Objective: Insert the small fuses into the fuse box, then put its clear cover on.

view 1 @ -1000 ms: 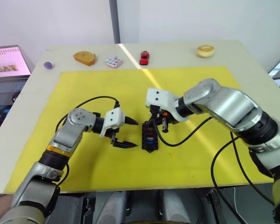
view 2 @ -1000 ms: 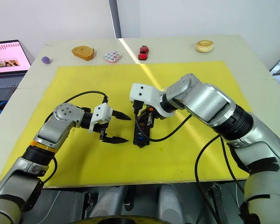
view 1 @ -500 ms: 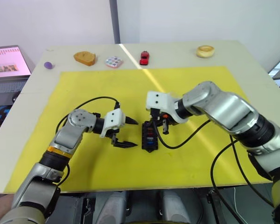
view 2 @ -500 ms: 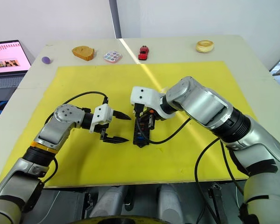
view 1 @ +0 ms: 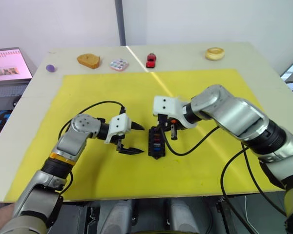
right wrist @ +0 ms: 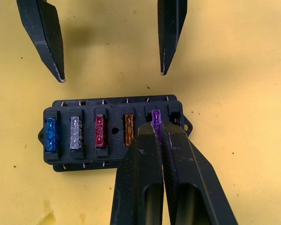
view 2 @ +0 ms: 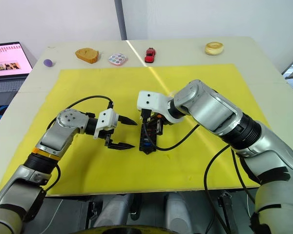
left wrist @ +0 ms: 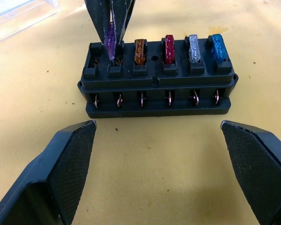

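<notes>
The black fuse box (view 1: 156, 144) lies mid-mat. A blue (right wrist: 50, 133), a grey (right wrist: 75, 132), a red (right wrist: 99, 131) and an orange fuse (right wrist: 129, 130) stand in one of its rows. My right gripper (view 1: 165, 129) is shut on a purple fuse (right wrist: 155, 117), held upright with its lower end at the slot beside the orange one (left wrist: 110, 43). I cannot tell whether it is seated. My left gripper (view 1: 141, 140) stands open just left of the box, touching nothing. The clear cover (left wrist: 18, 14) lies on the mat beyond the box.
The yellow mat (view 1: 97, 92) covers most of the table. Along the far edge lie a purple ball (view 1: 50, 68), a brown bread-like piece (view 1: 89, 60), a dotted disc (view 1: 118, 64), a red toy car (view 1: 151, 60) and a yellow ring (view 1: 215, 53). A laptop (view 1: 7, 63) stands far left.
My right gripper, still holding the purple fuse, has sunk very slightly toward the box. The left arm has stayed still.
</notes>
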Controlling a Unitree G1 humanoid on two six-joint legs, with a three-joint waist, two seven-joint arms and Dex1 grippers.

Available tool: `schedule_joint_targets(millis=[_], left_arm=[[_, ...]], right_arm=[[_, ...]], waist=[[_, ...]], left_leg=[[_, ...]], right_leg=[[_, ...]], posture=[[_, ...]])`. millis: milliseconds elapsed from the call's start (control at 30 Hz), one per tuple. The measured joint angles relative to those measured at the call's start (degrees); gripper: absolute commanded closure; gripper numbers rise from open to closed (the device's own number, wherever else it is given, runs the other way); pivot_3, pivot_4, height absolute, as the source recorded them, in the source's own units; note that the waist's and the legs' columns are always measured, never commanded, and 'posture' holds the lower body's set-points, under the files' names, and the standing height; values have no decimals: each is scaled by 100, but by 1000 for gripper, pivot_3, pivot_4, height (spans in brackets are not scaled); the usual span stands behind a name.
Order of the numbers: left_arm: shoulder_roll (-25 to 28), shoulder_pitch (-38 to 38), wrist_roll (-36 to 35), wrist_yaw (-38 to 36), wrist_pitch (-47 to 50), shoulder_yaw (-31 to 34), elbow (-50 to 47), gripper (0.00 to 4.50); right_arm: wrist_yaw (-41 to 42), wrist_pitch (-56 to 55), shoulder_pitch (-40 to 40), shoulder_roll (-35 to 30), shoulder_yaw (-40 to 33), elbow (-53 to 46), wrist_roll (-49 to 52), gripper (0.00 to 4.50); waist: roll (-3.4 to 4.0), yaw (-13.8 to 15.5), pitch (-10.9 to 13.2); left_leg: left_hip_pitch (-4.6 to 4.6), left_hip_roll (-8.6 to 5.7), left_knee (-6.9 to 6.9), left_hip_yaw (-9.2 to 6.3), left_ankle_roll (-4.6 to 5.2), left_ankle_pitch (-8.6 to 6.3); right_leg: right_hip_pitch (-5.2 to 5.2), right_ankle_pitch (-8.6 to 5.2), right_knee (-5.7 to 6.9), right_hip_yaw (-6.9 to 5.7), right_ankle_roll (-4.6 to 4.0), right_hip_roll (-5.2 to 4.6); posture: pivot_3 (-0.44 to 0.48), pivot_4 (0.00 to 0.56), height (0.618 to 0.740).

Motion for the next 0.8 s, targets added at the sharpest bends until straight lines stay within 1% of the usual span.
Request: schedule_joint_targets(millis=[233, 800], left_arm=[[-6, 0, 18, 6, -1, 0, 0, 35], [-7, 75, 21, 19, 12, -4, -108, 35]], right_arm=[[82, -5, 122, 3, 0, -10, -55, 4500], [144, -164, 137, 213, 45, 129, -407, 4500]], waist=[[0, 1, 0], [0, -7, -1]], left_leg=[[0, 0, 2, 0, 0, 0], [7, 0, 2, 0, 0, 0]], right_leg=[[1, 0, 1, 0, 0, 0], [5, 0, 3, -1, 0, 1]], posture=[[0, 150, 740], [0, 150, 740]])
